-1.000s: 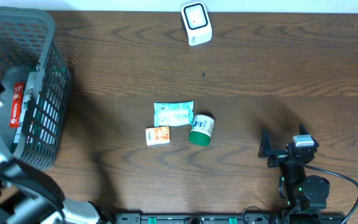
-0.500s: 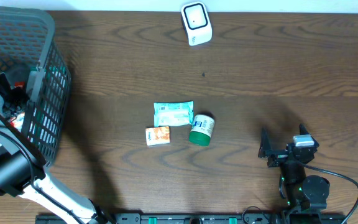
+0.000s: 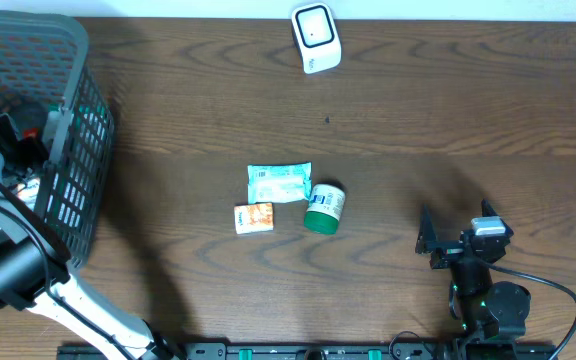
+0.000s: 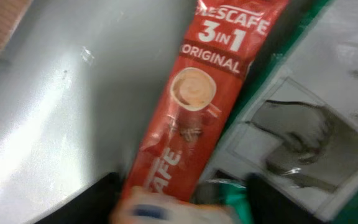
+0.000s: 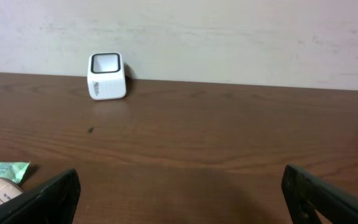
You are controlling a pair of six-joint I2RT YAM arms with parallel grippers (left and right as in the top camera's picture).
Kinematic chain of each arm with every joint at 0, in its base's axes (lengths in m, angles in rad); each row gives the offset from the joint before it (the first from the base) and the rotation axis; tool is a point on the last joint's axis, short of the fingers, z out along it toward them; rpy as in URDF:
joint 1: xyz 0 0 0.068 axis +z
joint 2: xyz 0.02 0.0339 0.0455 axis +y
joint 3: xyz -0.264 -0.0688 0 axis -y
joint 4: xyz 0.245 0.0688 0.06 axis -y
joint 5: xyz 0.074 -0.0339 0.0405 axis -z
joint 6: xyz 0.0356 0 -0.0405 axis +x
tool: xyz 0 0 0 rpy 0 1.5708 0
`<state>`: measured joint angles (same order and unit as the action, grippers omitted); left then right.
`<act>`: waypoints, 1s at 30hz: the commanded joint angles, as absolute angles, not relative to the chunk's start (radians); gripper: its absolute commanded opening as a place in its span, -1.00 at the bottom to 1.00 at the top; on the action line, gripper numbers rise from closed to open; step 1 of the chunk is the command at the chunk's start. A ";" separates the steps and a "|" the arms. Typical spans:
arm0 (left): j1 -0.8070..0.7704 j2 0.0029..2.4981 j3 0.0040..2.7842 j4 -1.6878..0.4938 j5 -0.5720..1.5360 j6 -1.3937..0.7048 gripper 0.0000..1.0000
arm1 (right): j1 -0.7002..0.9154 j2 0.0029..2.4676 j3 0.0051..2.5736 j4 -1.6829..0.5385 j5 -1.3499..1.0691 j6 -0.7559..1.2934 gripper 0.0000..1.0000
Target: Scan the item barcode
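Wooden table (image 3: 418, 110), left jaws blurred over red sachet (image 4: 197, 112), grip unclear, right jaws wide, empty

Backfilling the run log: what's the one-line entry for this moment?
left fingers: open above Nescafe 3in1 sachet, inside basket | right fingers: open, empty | scanner: nothing presented

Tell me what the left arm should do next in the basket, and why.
Probably lower the left end effector and close on the sachet: it lies in the basket between the open fingers, not yet gripped.
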<state>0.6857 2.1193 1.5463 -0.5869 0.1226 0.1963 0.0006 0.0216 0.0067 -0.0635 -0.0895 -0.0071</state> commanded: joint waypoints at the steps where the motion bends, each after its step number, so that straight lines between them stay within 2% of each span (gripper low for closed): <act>1: 0.683 2.281 1.496 -0.593 -0.055 0.137 0.18 | -0.005 0.020 0.006 -0.068 -0.087 0.007 0.99; 4: 0.700 2.283 1.496 -0.585 -0.063 0.110 0.20 | -0.005 0.020 0.006 -0.068 -0.087 0.007 0.98; 11: 0.761 2.276 1.504 -0.578 0.102 0.054 0.18 | -0.005 0.020 0.006 -0.068 -0.087 0.007 0.99; 12: 0.767 2.272 1.508 -0.578 0.110 0.045 0.04 | -0.005 0.020 0.006 -0.068 -0.087 0.007 0.98; 13: 0.777 2.264 1.515 -0.579 0.133 0.043 -0.27 | -0.005 0.020 0.006 -0.068 -0.087 0.007 0.99; 14: 0.791 2.250 1.524 -0.578 0.175 0.043 -0.71 | -0.005 0.020 0.006 -0.068 -0.087 0.007 0.99; 15: 0.798 2.240 1.525 -0.577 0.193 0.043 -0.77 | -0.005 0.020 0.006 -0.068 -0.087 0.007 0.99; 19: 0.822 2.225 1.525 -0.577 0.194 0.043 -0.76 | -0.005 0.020 0.006 -0.068 -0.087 0.007 0.98; 21: 0.831 2.226 1.524 -0.582 0.194 0.043 -0.51 | -0.005 0.020 0.006 -0.068 -0.087 0.007 0.98; 24: 0.837 2.226 1.518 -0.589 0.192 0.043 -0.48 | -0.005 0.020 0.006 -0.068 -0.087 0.007 0.98; 26: 0.837 2.229 1.505 -0.588 0.189 0.043 -0.51 | -0.005 0.020 0.006 -0.068 -0.087 0.007 0.99; 28: 0.837 2.237 1.491 -0.585 0.180 0.043 -0.63 | -0.005 0.020 0.006 -0.068 -0.087 0.007 0.99; 29: 0.836 2.243 1.484 -0.585 0.180 0.043 -0.78 | -0.005 0.020 0.006 -0.068 -0.087 0.007 0.99; 30: 0.835 2.245 1.477 -0.585 0.181 0.041 -0.85 | -0.005 0.020 0.006 -0.068 -0.087 0.007 0.98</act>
<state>0.8017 2.1437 1.5692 -0.5411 0.2348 0.0849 0.0006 0.0216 0.0063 -0.0639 -0.0895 -0.0071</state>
